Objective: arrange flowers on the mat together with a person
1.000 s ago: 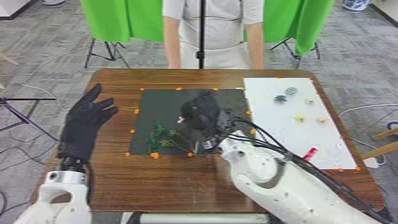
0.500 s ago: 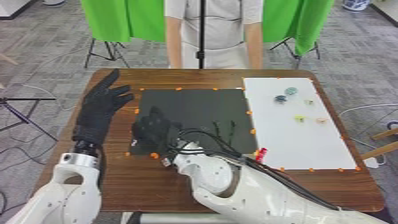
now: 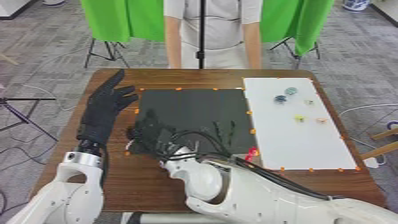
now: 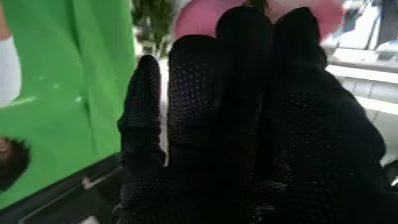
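Fingers of the robot's left hand (image 3: 99, 114) are pointing straight toward one o'clock and fanning slightly apart; the black-gloved hand is hovering near the dark rectangular mat (image 3: 191, 107), out past its nine o'clock edge. On the mat's eight o'clock side, the robot's right hand (image 3: 153, 127), also in black fabric, is reaching across from the arm coming in at five o'clock. In the right wrist view its fingers are standing straight, most of them pressing close together while an outer one is leaving a narrow gap; whether it is carrying anything, I cannot tell. Rounded pink shapes (image 4: 202, 19) are showing beyond the fingertips there. Toward the mat's four o'clock, two thin dark upright strands (image 3: 233, 132), probably leafy stems, are lying side by side. A small red piece (image 3: 251, 153) is showing just past the mat's five o'clock corner. Over at three o'clock, a long white sheet (image 3: 306, 147) is holding the small flowers: a blue-grey one (image 3: 281, 99) is sitting at its eleven, a teal one (image 3: 290, 91) at twelve, a yellow-green one (image 3: 299, 118) near the middle, a pale one (image 3: 309, 102) at one, and a peach one (image 3: 322, 120) is resting toward three.
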{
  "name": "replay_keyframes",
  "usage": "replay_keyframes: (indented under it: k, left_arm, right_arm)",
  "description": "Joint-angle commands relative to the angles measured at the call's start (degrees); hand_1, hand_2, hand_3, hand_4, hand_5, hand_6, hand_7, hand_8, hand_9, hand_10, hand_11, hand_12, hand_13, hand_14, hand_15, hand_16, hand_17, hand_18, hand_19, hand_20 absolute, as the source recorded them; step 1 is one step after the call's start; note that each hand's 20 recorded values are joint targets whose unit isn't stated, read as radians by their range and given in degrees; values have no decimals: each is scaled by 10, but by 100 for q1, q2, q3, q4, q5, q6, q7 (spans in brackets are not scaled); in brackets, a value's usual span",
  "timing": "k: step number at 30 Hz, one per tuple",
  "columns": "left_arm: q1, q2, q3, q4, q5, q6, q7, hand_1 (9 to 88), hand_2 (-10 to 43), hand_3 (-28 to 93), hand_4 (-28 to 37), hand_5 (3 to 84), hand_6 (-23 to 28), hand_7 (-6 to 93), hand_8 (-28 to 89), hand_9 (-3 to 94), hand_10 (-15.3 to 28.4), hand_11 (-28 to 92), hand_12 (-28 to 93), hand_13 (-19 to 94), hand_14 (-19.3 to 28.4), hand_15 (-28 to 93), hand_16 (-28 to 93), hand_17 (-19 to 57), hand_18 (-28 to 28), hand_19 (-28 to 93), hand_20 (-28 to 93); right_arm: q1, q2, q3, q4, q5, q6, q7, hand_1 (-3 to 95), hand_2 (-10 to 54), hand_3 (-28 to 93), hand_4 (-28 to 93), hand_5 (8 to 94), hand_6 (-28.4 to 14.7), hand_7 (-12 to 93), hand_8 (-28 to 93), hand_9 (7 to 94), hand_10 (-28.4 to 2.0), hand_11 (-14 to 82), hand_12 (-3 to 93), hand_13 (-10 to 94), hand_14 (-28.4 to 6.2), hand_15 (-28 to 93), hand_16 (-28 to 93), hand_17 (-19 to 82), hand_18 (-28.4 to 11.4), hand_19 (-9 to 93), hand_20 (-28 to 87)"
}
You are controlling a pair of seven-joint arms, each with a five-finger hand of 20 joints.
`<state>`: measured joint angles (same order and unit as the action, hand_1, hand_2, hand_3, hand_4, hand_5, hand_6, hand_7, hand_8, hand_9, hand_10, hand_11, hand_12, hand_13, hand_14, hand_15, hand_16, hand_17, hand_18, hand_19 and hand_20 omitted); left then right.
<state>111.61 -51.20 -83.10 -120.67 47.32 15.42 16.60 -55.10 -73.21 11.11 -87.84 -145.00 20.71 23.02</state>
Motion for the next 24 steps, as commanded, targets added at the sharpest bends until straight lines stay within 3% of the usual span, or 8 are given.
replay_keyframes:
  k: [1, 7, 10, 15, 17, 22, 23, 24]
  left_arm:
    - [28, -11, 33, 62, 19, -69, 18, 231, 30, 789, -283, 316, 40, 91, -79, 331, 179, 258, 108, 225, 245, 535, -93, -74, 229, 481, 147]
    - [85, -32, -25, 41, 30, -48, 39, 231, 29, 790, -283, 317, 42, 90, -79, 331, 178, 259, 108, 224, 246, 536, -93, -74, 229, 481, 147]
    - [256, -33, -180, -40, 42, 9, 35, 232, 29, 790, -283, 317, 42, 89, -79, 331, 178, 259, 108, 224, 245, 536, -93, -74, 229, 481, 147]
    - [700, -83, -524, -237, 11, 171, 194, 233, 29, 789, -283, 317, 42, 89, -79, 331, 179, 259, 107, 224, 245, 535, -93, -74, 230, 481, 147]
    - [865, -131, -658, -297, 30, 199, 190, 232, 29, 789, -283, 317, 42, 89, -79, 330, 179, 258, 107, 224, 246, 535, -93, -74, 230, 482, 147]
    - [1092, -136, -849, -363, 2, 252, 178, 231, 28, 789, -283, 317, 42, 90, -79, 331, 178, 258, 107, 224, 245, 534, -93, -74, 229, 482, 146]
    - [1147, -153, -883, -383, 0, 276, 188, 231, 29, 789, -283, 318, 42, 90, -79, 330, 178, 258, 107, 224, 245, 534, -93, -74, 229, 481, 146]
    - [1123, -170, -861, -357, -12, 270, 193, 231, 28, 789, -283, 317, 42, 90, -79, 330, 178, 258, 107, 224, 245, 534, -93, -74, 229, 481, 146]
  right_arm:
    - [339, -99, -165, 14, -208, 125, 558, 583, -95, 440, -283, 616, 72, 191, -106, 782, -56, 336, 273, 725, -54, 636, 226, 196, -150, 728, 284]
    - [309, -89, -58, -46, -227, -73, 630, 569, -95, 445, -283, 615, 66, 185, -148, 762, -73, 379, 253, 705, -69, 665, 226, 187, -171, 739, 279]
    - [212, -29, 193, -248, -56, -313, 422, 562, -95, 460, -283, 617, 65, 183, -148, 757, -76, 385, 249, 701, -71, 669, 221, 186, -174, 739, 278]
    - [-80, 409, 895, -1058, 758, -1127, 173, 489, -95, 546, -283, 607, 56, 176, -143, 714, -97, 398, 210, 673, -81, 670, 213, 182, -183, 721, 267]
    - [-356, 719, 1374, -1504, 1000, -1504, -2, 439, -95, 606, -283, 589, 48, 168, -139, 691, -109, 377, 197, 656, -88, 669, 205, 179, -185, 718, 266]
    - [-1592, 1233, 3152, -2478, 2261, -1997, -465, 352, -93, 671, -283, 551, 39, 155, -131, 636, -126, 317, 174, 601, -106, 642, 166, 151, -192, 673, 252]
    - [-1819, 1323, 3526, -2635, 2710, -2185, -594, 322, -68, 682, -281, 538, 37, 156, -131, 618, -131, 285, 162, 576, -118, 614, 153, 135, -197, 638, 238]
    - [-2094, 1418, 3888, -2778, 3088, -2217, -638, 305, -59, 696, -281, 528, 34, 154, -131, 597, -134, 260, 157, 552, -126, 595, 143, 123, -200, 613, 228]
